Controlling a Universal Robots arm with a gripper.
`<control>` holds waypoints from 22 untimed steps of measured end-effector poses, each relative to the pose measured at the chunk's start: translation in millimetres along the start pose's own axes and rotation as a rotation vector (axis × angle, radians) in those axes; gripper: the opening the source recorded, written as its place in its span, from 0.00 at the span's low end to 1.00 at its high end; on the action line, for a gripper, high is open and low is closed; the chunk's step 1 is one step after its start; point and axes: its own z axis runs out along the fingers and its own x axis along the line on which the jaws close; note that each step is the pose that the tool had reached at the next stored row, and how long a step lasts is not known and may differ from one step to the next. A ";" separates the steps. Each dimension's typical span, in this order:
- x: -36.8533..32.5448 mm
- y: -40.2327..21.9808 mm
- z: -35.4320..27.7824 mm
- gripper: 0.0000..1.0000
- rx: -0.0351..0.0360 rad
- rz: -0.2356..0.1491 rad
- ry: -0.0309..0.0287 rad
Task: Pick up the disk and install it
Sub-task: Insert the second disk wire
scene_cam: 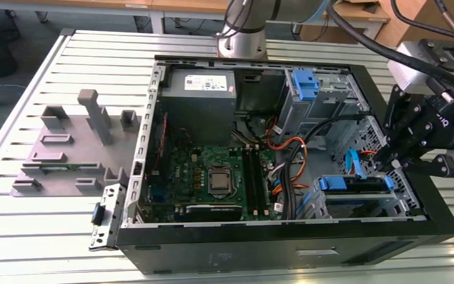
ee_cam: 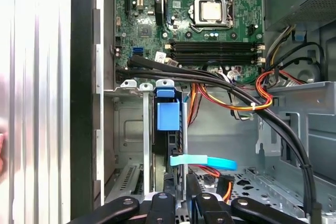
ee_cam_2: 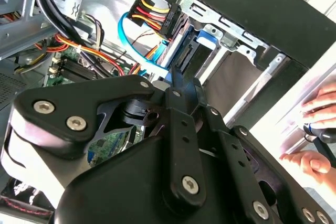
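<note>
Disk [scene_cam: 356, 185] sits in the lower drive bay of the open computer case [scene_cam: 290, 251], near the exterior view's right, its blue carrier showing at the bay mouth. I have the end effector [scene_cam: 388, 167] right at it; I cannot tell whether it grips the disk or merely rests against it. First wrist view looks straight down the bay: the disk [ee_cam: 168, 115] is seen edge-on, blue tab uppermost, with the end effector [ee_cam: 178, 190] at its near end, a flat blue cable [ee_cam: 202, 161] crossing just beside it and black and orange wiring [ee_cam: 247, 100] running between bay and motherboard [ee_cam: 210, 19]. Second wrist view adds what the others lack: a connector with red, yellow and black leads [ee_cam_2: 160, 17] close above the bay, and a person's hand [ee_cam_2: 317, 106] resting outside the case. Exterior view alone gives the layout: a second blue bracket [scene_cam: 306, 83] in the upper bay, a grey power supply [scene_cam: 199, 89] with a white label whose print I cannot read, and a grey moulded fixture [scene_cam: 73, 151] well apart from the case. All stand on a slatted metal surface [scene_cam: 45, 242]. Behind: wooden desks [scene_cam: 132, 6], grey floor, cardboard.
</note>
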 end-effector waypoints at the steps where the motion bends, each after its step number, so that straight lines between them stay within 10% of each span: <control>1: 0.0 0.0 -0.2 0.24 0.0000 0.000 -0.0002; 22: -0.3 -2.0 -3.8 0.24 0.0000 0.000 -0.0001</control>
